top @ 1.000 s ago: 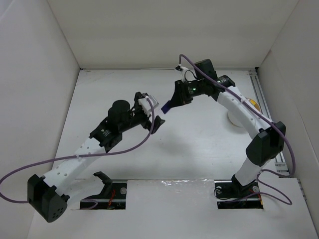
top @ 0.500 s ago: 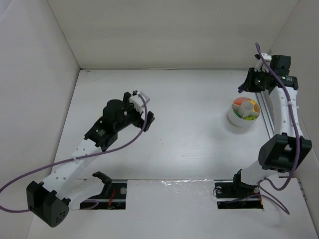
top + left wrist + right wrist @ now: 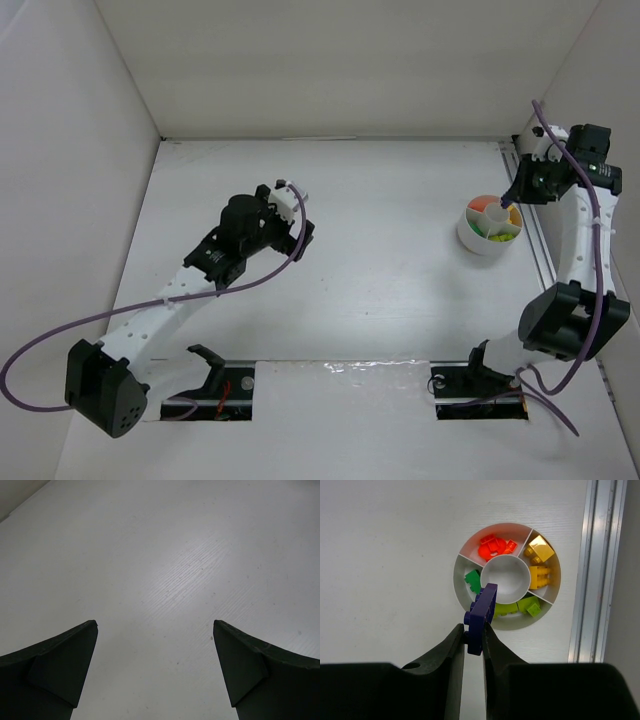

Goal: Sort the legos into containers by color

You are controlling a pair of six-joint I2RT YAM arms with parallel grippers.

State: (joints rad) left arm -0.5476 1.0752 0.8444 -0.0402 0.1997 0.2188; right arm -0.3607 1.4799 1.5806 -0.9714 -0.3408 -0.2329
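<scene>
A purple brick [image 3: 481,611] is shown in the black right claw [image 3: 473,632]. The bowl [image 3: 516,626] is white, and its wedges are coloured by red bricks [image 3: 495,546], yellow bricks [image 3: 540,562], lime green bricks [image 3: 517,607] and a dark green brick [image 3: 472,579]. The tabletop [image 3: 390,555] is white and faintly grained. The rail [image 3: 597,565] on the right is silver-grey. The left claw [image 3: 154,625] is black.

The white table [image 3: 400,270] carries one round, divided white bowl [image 3: 467,238] at its far right, just beside a metal rail [image 3: 598,570] along the right edge.
</scene>
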